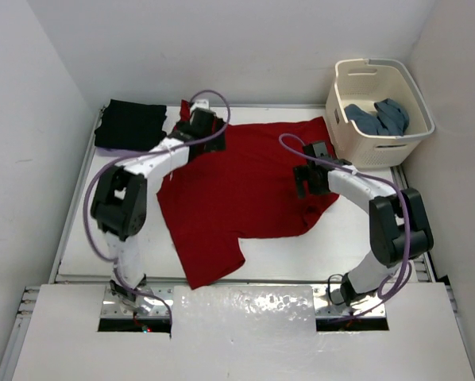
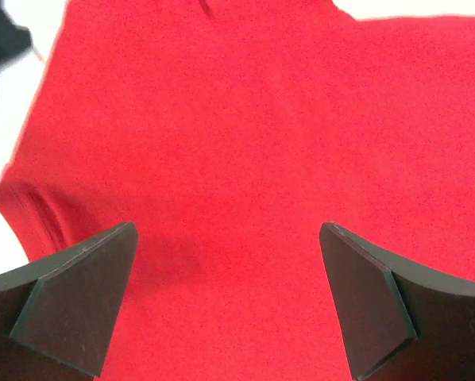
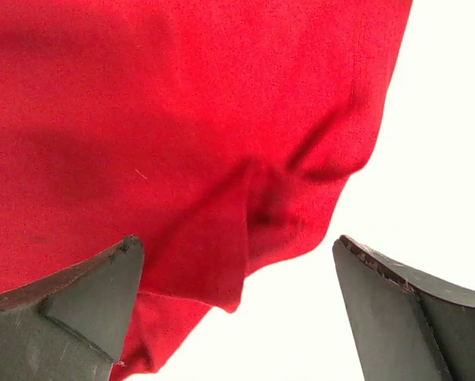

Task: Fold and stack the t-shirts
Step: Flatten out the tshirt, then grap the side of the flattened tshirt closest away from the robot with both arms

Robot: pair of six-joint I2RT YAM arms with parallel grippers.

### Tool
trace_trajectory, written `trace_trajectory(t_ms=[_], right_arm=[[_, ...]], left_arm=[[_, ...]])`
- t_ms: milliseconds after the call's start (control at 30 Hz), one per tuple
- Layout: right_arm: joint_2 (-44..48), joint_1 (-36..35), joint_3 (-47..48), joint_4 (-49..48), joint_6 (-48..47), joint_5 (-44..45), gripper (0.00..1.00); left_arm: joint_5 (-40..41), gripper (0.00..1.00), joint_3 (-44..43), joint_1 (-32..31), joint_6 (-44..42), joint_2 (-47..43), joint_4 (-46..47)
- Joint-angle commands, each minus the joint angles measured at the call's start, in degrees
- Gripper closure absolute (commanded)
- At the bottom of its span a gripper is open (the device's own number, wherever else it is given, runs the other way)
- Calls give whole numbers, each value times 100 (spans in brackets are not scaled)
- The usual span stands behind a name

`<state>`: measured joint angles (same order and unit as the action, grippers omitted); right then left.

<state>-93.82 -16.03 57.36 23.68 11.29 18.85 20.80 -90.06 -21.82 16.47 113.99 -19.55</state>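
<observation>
Top external view showed the red t-shirt (image 1: 245, 190) spread mostly flat on the table (image 1: 325, 250), lying under both grippers and filling the stretch between them. Its broadest span ran slantwise, from a lobe of cloth on the near side of the left gripper (image 1: 199, 125) up to a corner beyond the right gripper (image 1: 309, 178). Which end was the neck could not be told.

The left gripper hung over the shirt's far left corner with its fingers spread wide and nothing between them. In the left wrist view the left gripper (image 2: 227, 232) had smooth red t-shirt (image 2: 245, 135) beneath and ahead of it. The cloth's edge lay off to its left, with a strip of bare table past that. The folded black t-shirt (image 1: 130, 125) lay just to the left of this gripper.

The right gripper also stood spread and empty, over the shirt's right edge. In the right wrist view a raised fold of the red t-shirt (image 3: 182, 119) sat ahead of the right gripper (image 3: 237, 242), between the lines of its fingers. The hem curved away to the right, and open table lay under and beyond the right finger.

Beyond and to the right of that gripper stood the laundry basket (image 1: 416, 99), holding the teal blue t-shirt (image 1: 379, 117). Bare table lay near of the right gripper.
</observation>
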Motion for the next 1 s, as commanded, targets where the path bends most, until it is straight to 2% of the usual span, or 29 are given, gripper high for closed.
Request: trace_trajectory(t_ms=[0, 100, 333, 533, 667, 800, 967], right_arm=[[101, 48, -330, -39, 392, 383, 1], [22, 48, -445, -13, 409, 426, 1], [197, 179, -849, 268, 620, 866, 1], [1102, 855, -1823, 655, 980, 1165, 1], [1831, 953, -2255, 1015, 1261, 1077, 1], [2743, 1014, -2379, 1446, 1578, 1218, 1], [3019, 1023, -2099, 1508, 1447, 736, 1]], left_arm=[[-170, 0, 1190, -199, 514, -650, 696], [-243, 0, 1895, -199, 656, -756, 979], [126, 0, 2256, -164, 787, -449, 821], [205, 0, 2546, -68, 770, -440, 980], [320, 0, 2678, 2, 752, -466, 927], [241, 0, 2670, 38, 753, -440, 918], [127, 0, 2661, 38, 673, -536, 945]])
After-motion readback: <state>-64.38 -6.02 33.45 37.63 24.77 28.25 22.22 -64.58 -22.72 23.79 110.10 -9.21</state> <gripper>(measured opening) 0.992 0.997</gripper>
